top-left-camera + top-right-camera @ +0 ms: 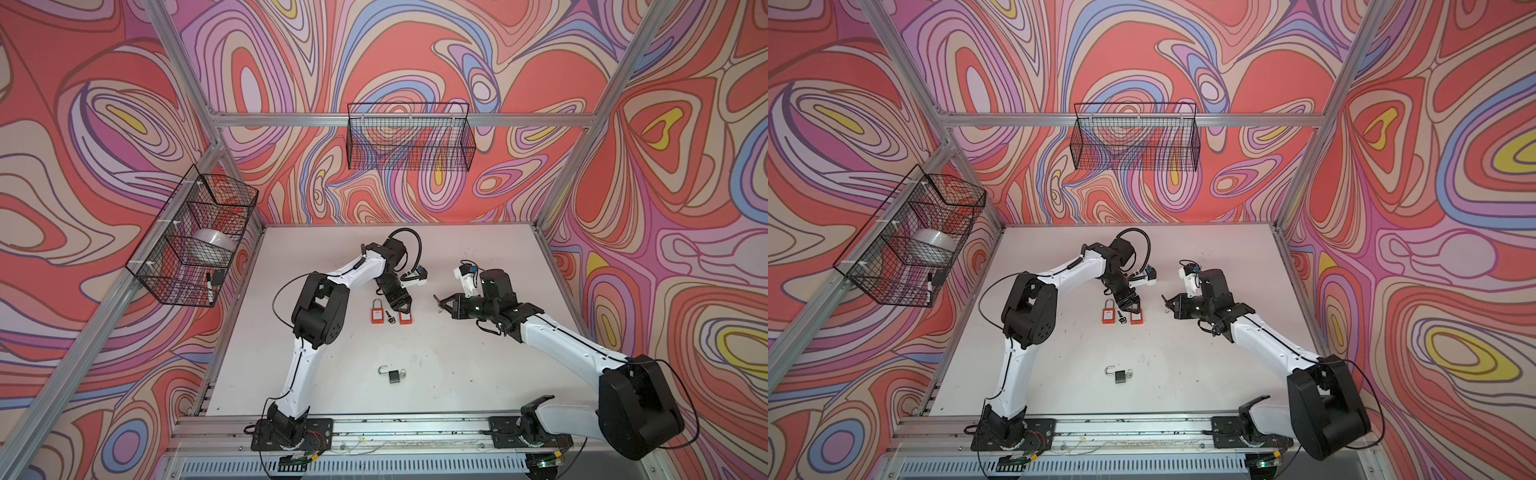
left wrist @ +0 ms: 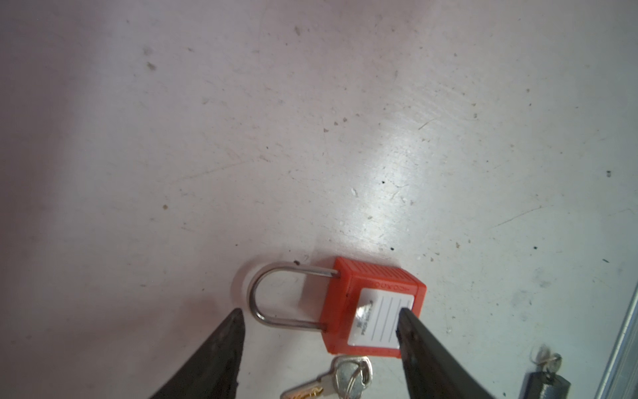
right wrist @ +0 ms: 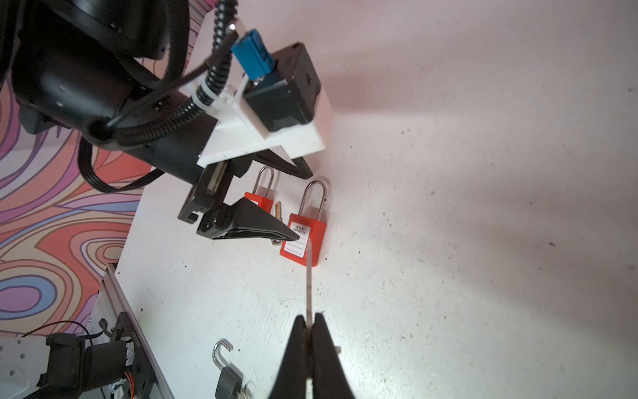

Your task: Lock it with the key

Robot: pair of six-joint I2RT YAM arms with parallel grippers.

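Caught the red plastic padlock (image 2: 359,286) flat on the white tabletop (image 1: 457,365) beneath the left gripper (image 2: 319,311), with jaws wide and empty; the right gripper (image 3: 310,319) pinched shut on a thin metal key (image 3: 309,276). Judged the padlock rigid, light, apt to slide: best clamped across its ribbed body. Noted a second red padlock (image 1: 377,316) and a loose ringed key (image 2: 345,371) just beside, a grey open-shackled padlock (image 1: 392,377) well apart.

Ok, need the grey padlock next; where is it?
In both top views the grey padlock lies centred near the table's front edge, in front of the red padlocks.
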